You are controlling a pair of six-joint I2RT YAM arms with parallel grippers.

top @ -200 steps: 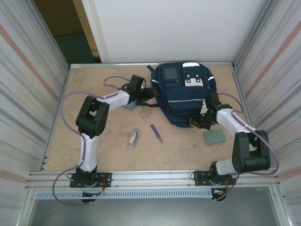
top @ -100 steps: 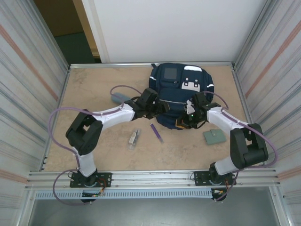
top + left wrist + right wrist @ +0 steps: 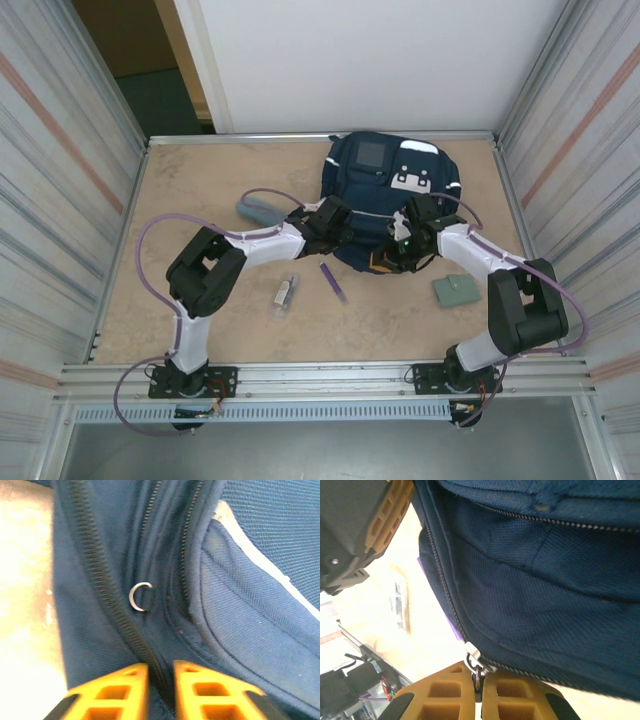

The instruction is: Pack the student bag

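The student bag point(image 3: 385, 190), navy with white patches, lies at the back middle of the table. My left gripper point(image 3: 340, 228) is at the bag's near left edge. In the left wrist view its orange fingers point(image 3: 122, 685) are shut on a black strap of the bag, just below a small metal ring point(image 3: 141, 597). My right gripper point(image 3: 396, 256) is at the bag's near edge. The right wrist view shows that gripper point(image 3: 478, 679) shut on the metal zipper pull point(image 3: 478, 672), beside the slider point(image 3: 473, 656).
A purple pen point(image 3: 333, 281) and a clear packet point(image 3: 286, 293) lie in front of the bag. A grey pouch point(image 3: 258, 209) rests to the left, and a flat green-grey piece point(image 3: 456, 291) to the right. Corrugated walls close in both sides.
My left gripper moved right from the grey pouch to the bag's edge and shut on the black strap. My right gripper moved left with the zipper pull. The bag shifted slightly.
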